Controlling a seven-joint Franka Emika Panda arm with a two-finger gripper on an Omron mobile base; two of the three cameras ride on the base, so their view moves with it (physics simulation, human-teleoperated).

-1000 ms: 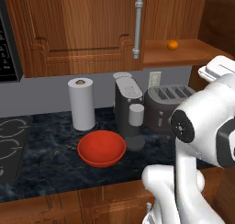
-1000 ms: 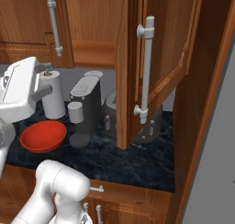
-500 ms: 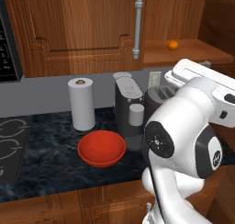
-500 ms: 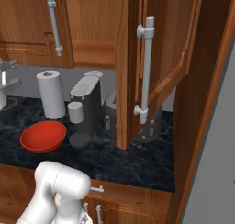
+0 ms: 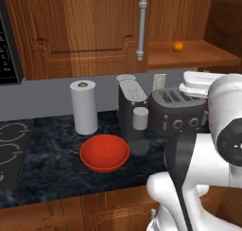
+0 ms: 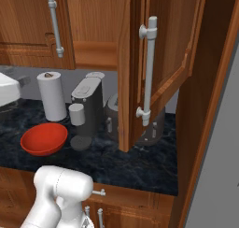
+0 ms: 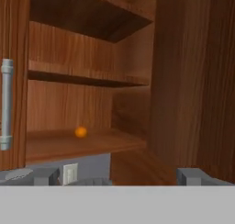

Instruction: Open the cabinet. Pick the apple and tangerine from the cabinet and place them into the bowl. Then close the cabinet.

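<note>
Tangerine [image 5: 177, 46] on the lowest shelf of the cabinet [image 5: 85, 31], right door swung open, left door shut. Bowl [image 5: 104, 153] red and bare on the tabletop [image 5: 52, 154], at five o'clock from the paper towel roll [image 5: 84, 107], just left of the coffee maker [image 5: 132, 107]. Gripper [image 7: 117, 176] facing the shelves with jaws spread wide, holding nothing.

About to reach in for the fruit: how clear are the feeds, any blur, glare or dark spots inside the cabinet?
Hand view: soft and blurry, the tangerine just a small orange blob on the lower shelf; upper shelf undersides in deep shadow. Left base view: sharper, tangerine evenly lit, slight sheen on the bowl. Right base view: the open door hides the cabinet interior.
</note>
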